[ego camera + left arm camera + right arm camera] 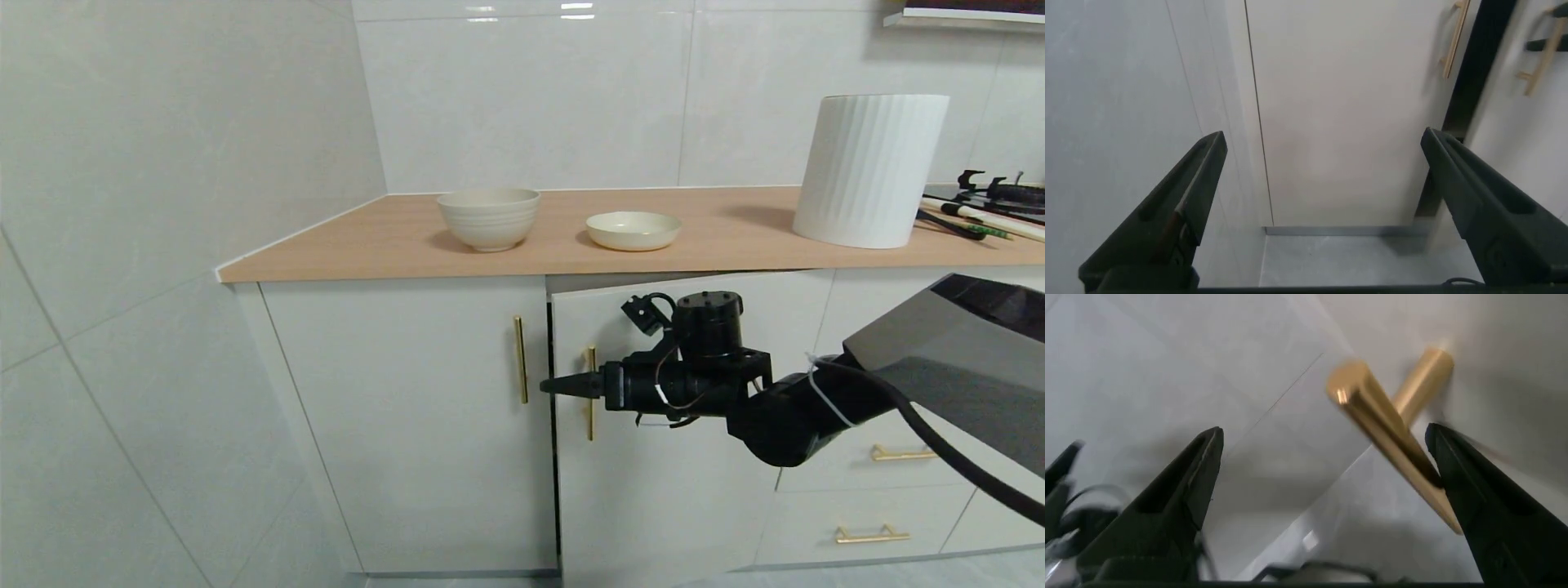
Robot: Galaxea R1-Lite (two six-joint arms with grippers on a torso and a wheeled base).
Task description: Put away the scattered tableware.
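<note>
A cream ribbed bowl (490, 218) and a shallow cream dish (633, 230) stand apart on the wooden counter (735, 237). Below them, my right gripper (549, 385) is at the gold handle (589, 392) of the right cabinet door (669, 490), which stands slightly ajar. In the right wrist view that gripper (1323, 441) is open, with the gold handle (1396, 449) lying between its fingers, closer to one finger (1478, 498). My left gripper (1323, 139) is open and holds nothing; it is low down, facing the left cabinet door (1347, 122).
A tall white ribbed container (869, 170) stands on the counter at the right, with chopsticks and utensils (980, 219) beside it. The left cabinet door (408, 408) is closed and has its own gold handle (519, 359). Drawers with gold pulls (872, 535) are at the lower right. A tiled wall runs along the left.
</note>
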